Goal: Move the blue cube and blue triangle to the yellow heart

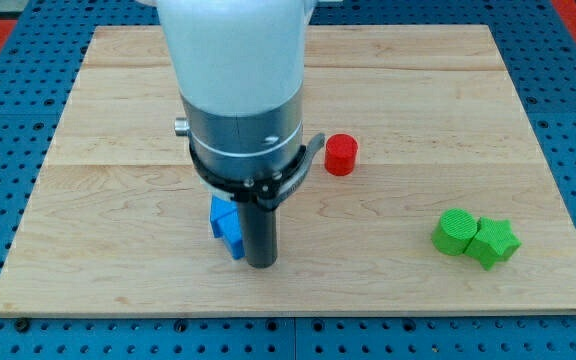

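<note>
The tip is seen at the frame's lower centre, touching the right side of a blue block; no jaws are fitted. A yellow heart cannot be seen. A red cylinder lies centre-right, green blocks lower right.

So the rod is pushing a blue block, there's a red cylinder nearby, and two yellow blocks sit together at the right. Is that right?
Not quite: the two blocks at the view's right, one green block touching a green star, are green, not yellow. The camera view shows it. My tip is beside the blue block; the red cylinder stands nearby.
</note>
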Action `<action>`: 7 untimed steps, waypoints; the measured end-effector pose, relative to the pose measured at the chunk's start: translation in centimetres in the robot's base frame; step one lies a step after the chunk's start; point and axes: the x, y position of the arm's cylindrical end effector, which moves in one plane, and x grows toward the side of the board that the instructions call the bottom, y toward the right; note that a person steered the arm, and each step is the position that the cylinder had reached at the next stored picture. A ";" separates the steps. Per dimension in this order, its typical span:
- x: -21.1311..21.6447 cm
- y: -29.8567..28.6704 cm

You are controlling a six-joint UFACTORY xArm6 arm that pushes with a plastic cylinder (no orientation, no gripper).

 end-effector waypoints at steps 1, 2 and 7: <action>-2.2 0.0; -2.7 -1.6; -4.3 -12.2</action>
